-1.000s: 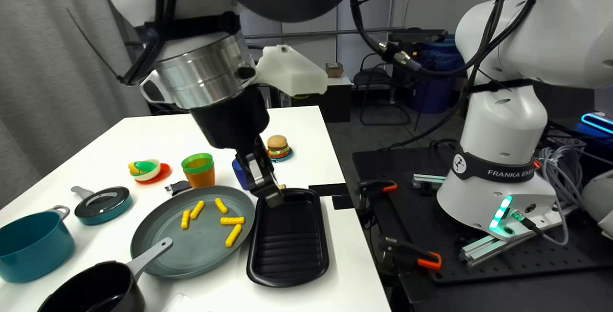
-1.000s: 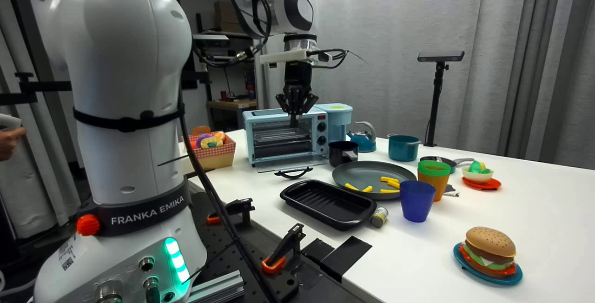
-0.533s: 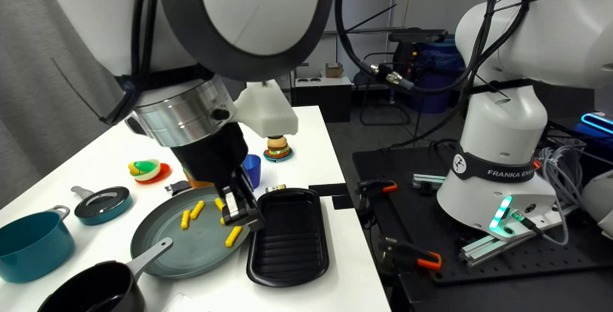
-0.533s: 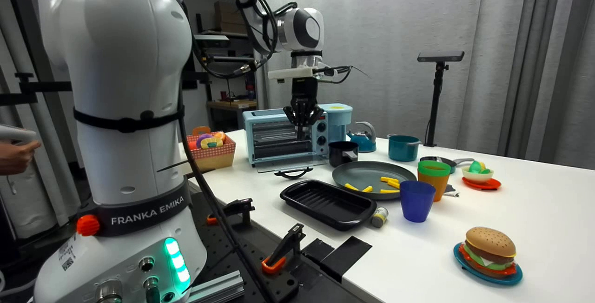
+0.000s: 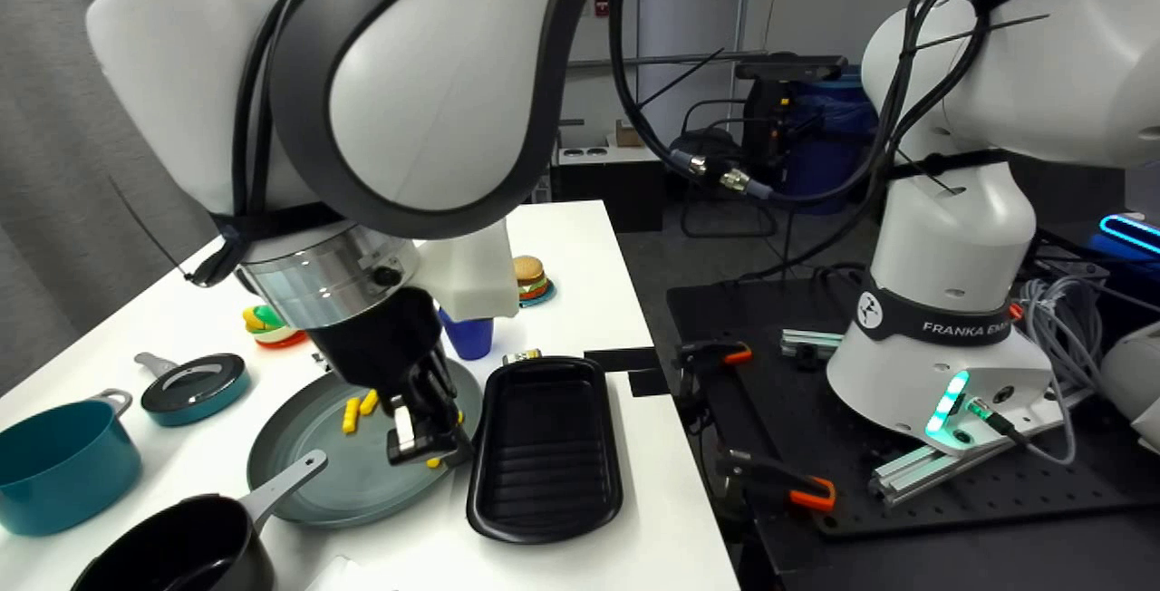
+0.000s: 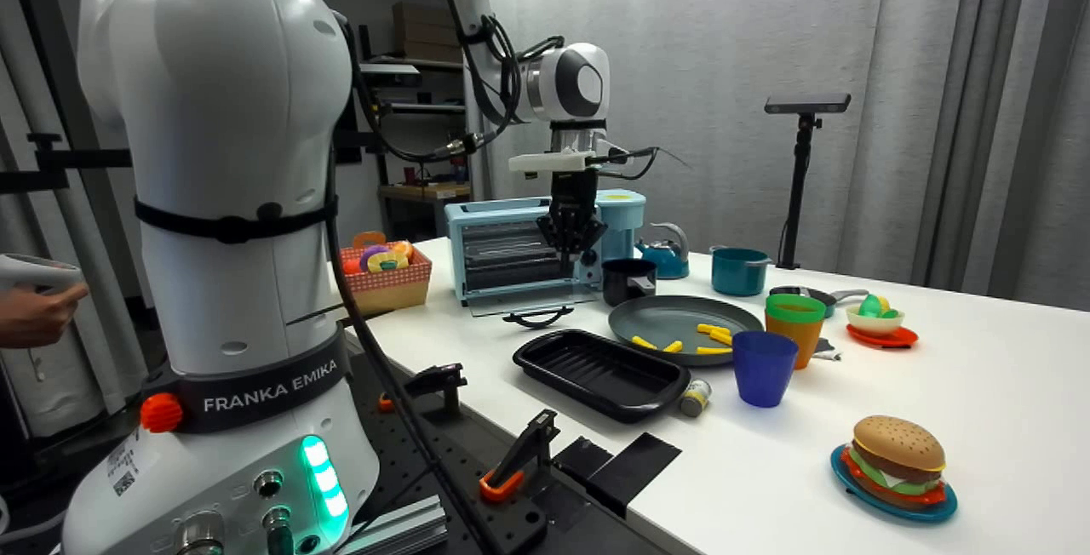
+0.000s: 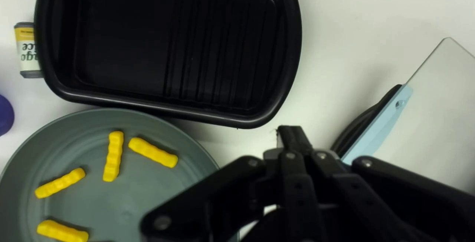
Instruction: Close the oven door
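Oven door (image 7: 430, 123) is lowered, the gripper (image 7: 295, 138) jaw against jaw

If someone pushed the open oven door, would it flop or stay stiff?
The oven door should probably stay stiff: its clear pane looks flat and unbent. It will likely swing up rather than slide, as it is lowered in front of the oven. The smooth-looking pane may be slippery; the black handle looks easier to push.
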`<state>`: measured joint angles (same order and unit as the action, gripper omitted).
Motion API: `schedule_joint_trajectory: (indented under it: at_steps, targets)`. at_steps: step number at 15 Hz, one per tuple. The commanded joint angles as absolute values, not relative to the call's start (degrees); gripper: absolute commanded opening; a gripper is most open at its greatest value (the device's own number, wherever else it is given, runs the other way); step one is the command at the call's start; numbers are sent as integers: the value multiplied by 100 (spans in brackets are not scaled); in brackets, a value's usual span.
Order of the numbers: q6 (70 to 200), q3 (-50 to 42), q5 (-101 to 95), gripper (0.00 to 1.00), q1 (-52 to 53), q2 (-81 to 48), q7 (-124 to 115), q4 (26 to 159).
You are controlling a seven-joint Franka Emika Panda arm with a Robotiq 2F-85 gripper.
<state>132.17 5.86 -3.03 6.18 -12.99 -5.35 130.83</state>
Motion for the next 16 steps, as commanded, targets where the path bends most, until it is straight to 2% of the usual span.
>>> schedule_joint_trajectory:
  at_steps: [1, 16]
  targets:
    - [13485, 467, -352, 0, 644, -1661, -717, 12872]
    - [14507, 497, 723, 0, 371, -2639, -607, 12501]
